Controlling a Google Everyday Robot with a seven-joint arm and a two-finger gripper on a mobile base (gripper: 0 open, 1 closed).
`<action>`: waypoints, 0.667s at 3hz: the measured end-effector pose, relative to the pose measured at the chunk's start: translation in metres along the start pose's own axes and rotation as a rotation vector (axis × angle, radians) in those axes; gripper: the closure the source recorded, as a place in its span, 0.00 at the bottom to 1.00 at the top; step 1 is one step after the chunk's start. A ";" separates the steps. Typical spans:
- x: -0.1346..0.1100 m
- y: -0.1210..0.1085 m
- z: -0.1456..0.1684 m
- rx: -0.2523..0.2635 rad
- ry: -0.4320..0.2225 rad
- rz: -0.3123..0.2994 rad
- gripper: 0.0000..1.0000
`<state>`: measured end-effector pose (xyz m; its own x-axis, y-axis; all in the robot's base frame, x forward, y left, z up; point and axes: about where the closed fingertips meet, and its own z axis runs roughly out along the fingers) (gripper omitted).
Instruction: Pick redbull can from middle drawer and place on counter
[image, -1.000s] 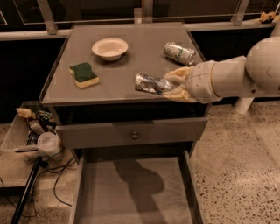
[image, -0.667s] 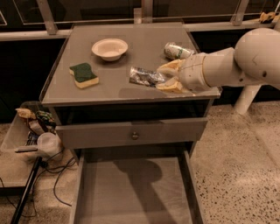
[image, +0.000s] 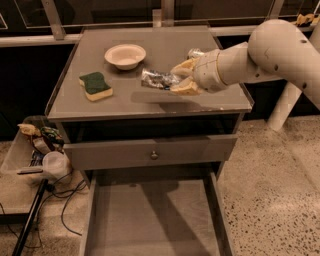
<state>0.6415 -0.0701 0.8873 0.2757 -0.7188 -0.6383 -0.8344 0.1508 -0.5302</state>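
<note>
My gripper (image: 176, 79) is over the middle of the counter (image: 150, 102), shut on the redbull can (image: 156, 79). The can is silver with dark blue patches, lies sideways in the fingers and sticks out to the left, a little above the counter top. The middle drawer (image: 155, 225) stands pulled open below, its flat grey floor bare. The arm reaches in from the right.
On the counter are a white bowl (image: 125, 55) at the back, a green and yellow sponge (image: 95, 85) at the left, and a paler can (image: 195, 52) partly hidden behind my arm. A shut drawer panel with a knob (image: 154, 155) sits under the counter. Clutter and cables lie at the left.
My gripper has carried the redbull can leftward over the counter, from near the front edge towards the middle. Nothing else has moved.
</note>
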 end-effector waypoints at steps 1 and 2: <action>0.010 -0.019 0.014 0.007 0.037 0.007 1.00; 0.030 -0.039 0.028 0.047 0.105 0.060 1.00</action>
<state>0.6954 -0.0788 0.8734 0.1728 -0.7742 -0.6089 -0.8236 0.2255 -0.5204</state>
